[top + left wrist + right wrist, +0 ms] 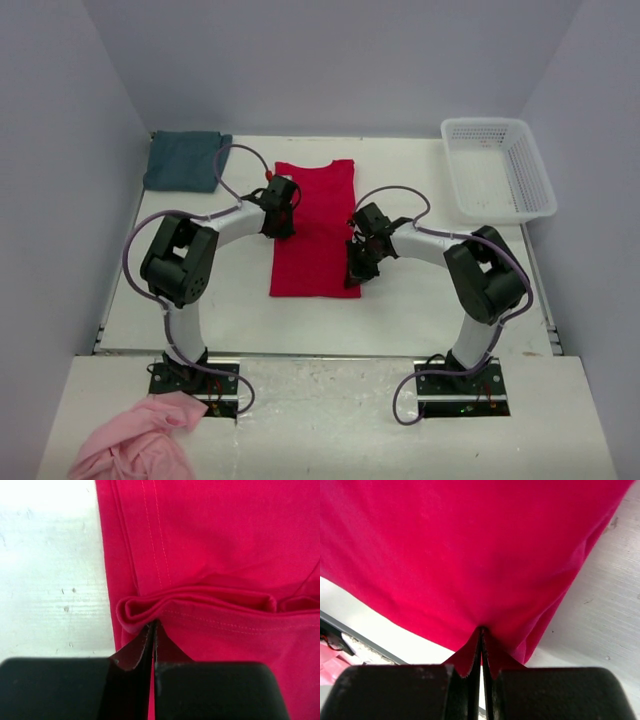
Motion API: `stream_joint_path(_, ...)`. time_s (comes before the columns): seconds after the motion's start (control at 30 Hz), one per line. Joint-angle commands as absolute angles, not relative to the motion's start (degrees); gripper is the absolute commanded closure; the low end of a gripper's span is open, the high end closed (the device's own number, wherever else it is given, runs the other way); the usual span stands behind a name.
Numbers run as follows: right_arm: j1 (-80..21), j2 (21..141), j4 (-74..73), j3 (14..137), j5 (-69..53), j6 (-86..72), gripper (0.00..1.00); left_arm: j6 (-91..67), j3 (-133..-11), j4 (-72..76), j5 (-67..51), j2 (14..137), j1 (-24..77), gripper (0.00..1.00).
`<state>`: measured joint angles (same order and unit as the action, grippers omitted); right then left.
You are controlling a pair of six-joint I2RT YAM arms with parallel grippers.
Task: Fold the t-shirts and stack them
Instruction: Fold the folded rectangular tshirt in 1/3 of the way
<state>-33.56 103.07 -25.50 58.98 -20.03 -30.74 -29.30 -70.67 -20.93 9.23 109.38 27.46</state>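
Left fingers (65, 690) and right fingers (395, 695) each clamp the red t-shirt (315, 240) at its edge, apparently finishing a fold.

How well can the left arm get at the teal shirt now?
Probably not yet: the left gripper is shut on the red shirt. The path to the teal shirt looks free.

Robotics lab cell: white table (420, 300) boxed by plain pale walls (60, 150), twin robot arms (180, 262) bolted on.
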Motion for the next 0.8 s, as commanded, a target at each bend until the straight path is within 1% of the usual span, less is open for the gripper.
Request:
stream_joint_path(0.0, -33.8, 102.7, -24.1, 57.1, -19.0, -31.9, 1.0, -27.9, -71.9, -18.0, 8.7, 111.5, 25.8, 1.0)
stream_joint_path(0.07, -33.8, 102.5, -24.1, 56.3, -17.9, -31.7, 1.0, -27.6, -71.5, -17.5, 9.0, 111.9, 25.1, 1.0)
stream_joint_path(0.23, -33.9, 101.9, -24.8, 55.8, -16.8, -31.1, 1.0, -26.6, -71.8, -19.9, 14.2, 109.7, 24.7, 1.0)
stream_joint_path(0.43, -34.7, 95.0, -27.6, 58.1, -12.5, -27.9, 1.0, -26.7, -68.9, -19.2, 14.1, 97.8, 24.9, 1.0)
stream_joint_path(0.57, -34.7, 90.5, -30.7, 59.6, -11.9, -27.1, 1.0, -28.0, -66.8, -20.9, 16.3, 88.4, 24.9, 1.0)
stream_joint_path(0.63, -34.6, 89.0, -32.1, 59.7, -11.9, -27.0, 1.0, -30.1, -65.6, -23.1, 16.7, 86.1, 24.9, 0.99)
stream_joint_path(0.67, -34.7, 87.6, -32.3, 59.4, -12.2, -26.9, 0.98, -30.9, -64.8, -23.3, 16.8, 84.0, 24.9, 0.98)
stream_joint_path(0.7, -34.7, 86.9, -32.4, 58.5, -12.9, -26.7, 0.87, -31.6, -63.7, -23.5, 16.4, 83.2, 24.9, 0.95)
stream_joint_path(0.77, -34.7, 85.3, -32.3, 57.3, -16.0, -26.3, 0.73, -33.0, -60.5, -23.2, 14.1, 81.0, 24.9, 0.94)
